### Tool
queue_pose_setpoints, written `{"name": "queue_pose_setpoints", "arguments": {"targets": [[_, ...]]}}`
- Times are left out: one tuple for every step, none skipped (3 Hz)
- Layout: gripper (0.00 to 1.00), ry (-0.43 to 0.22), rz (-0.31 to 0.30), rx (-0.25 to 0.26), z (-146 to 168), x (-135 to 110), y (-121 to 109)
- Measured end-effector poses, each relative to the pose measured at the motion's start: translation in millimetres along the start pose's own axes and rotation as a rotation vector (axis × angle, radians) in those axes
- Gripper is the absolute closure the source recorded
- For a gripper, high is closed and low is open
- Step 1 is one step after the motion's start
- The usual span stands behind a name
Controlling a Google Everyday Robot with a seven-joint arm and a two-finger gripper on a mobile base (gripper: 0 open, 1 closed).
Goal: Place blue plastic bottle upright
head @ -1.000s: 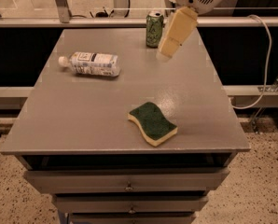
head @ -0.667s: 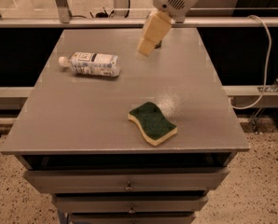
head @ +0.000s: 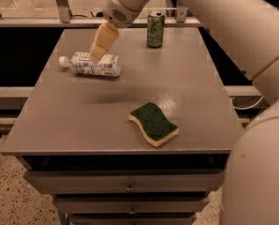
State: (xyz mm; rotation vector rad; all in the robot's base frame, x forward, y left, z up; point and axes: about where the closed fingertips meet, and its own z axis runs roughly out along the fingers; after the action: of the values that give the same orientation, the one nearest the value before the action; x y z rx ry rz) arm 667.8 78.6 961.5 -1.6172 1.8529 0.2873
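The blue plastic bottle [head: 90,64] lies on its side at the back left of the grey table [head: 83,121], white cap pointing left. It is clear with a white-and-bluish label. My gripper [head: 102,42] hangs high above the table in front of the bottle, its tan fingers [head: 103,40] pointing down at it. The big white arm reaches in from the upper right.
A green drink can [head: 155,29] stands upright at the back of the table. A green-and-yellow sponge [head: 153,123] lies near the front right. Drawers [head: 130,186] sit under the tabletop. Rails run behind the table.
The gripper has moved left and down, from beside the can to high above the table in front of the lying bottle. The bottle, can and sponge have not moved.
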Motion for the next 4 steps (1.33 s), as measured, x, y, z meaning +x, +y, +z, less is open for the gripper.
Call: {"name": "queue_pose_setpoints", "arguments": {"targets": [[0.0, -0.011, -0.01, -0.073, 63, -34, 3], [0.0, 0.057, -0.045, -0.132, 113, -41, 16], [0.0, 0.124, -0.075, -0.147, 133, -33, 19], [0.0, 0.195, -0.084, -0.134, 139, -9, 5]]}}
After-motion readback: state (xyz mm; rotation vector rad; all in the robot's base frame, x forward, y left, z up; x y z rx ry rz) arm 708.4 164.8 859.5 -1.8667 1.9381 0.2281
